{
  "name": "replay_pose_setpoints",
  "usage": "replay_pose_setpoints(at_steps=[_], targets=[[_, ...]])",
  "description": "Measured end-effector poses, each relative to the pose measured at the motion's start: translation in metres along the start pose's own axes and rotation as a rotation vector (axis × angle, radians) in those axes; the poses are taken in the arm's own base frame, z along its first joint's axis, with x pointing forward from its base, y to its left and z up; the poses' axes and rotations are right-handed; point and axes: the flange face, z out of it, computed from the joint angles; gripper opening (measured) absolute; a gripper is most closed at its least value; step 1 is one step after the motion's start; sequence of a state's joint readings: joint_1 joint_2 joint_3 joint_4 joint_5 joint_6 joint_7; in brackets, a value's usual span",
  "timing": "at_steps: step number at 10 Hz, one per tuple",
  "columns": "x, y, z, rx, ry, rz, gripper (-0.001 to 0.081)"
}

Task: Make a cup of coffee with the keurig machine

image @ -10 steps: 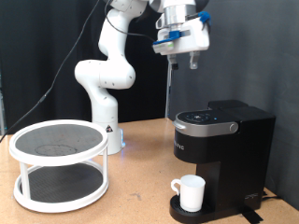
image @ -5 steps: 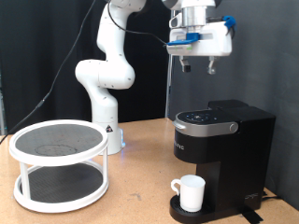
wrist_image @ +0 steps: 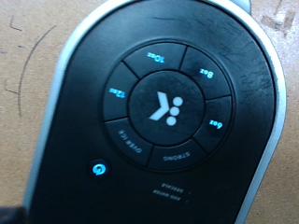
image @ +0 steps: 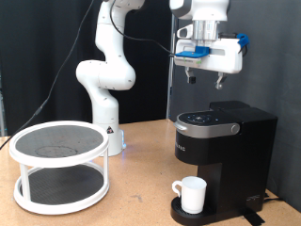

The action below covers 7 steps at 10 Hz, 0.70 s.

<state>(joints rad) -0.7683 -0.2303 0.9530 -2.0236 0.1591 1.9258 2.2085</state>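
Note:
The black keurig machine (image: 230, 141) stands at the exterior view's right. The white cup (image: 192, 194) sits on its round drip base under the spout. The machine's lid is down. My gripper (image: 208, 79) hangs in the air above the machine's top, fingers pointing down and apart, with nothing between them. The wrist view looks straight down on the machine's control panel (wrist_image: 166, 105). The size buttons glow blue, and so does the power button (wrist_image: 98, 169). A dark fingertip of the gripper shows at the wrist view's bottom left corner.
A white two-tier round stand (image: 58, 165) sits on the wooden table (image: 141, 202) at the exterior view's left. My arm's white base (image: 105, 75) rises behind it. A black curtain hangs at the back.
My gripper has moved towards the exterior view's right and a little down, and now hangs above the machine's top. The cup and the machine have not moved.

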Motion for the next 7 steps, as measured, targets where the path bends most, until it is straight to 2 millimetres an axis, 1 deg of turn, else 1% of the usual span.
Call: replay_pose_setpoints(at_steps=[1,3,4,5,6,7], targets=[[0.0,0.002,0.006,-0.004,0.008,-0.004,0.0613],[0.004,0.002,0.019,0.0,0.015,0.001,0.0338],[0.006,0.0,0.025,0.007,0.018,0.018,0.0338],[0.009,-0.003,0.029,0.018,0.02,0.04,0.014],[0.012,-0.007,0.034,0.024,0.02,0.059,0.014],[0.015,-0.012,0.038,0.021,0.019,0.071,0.0045]])
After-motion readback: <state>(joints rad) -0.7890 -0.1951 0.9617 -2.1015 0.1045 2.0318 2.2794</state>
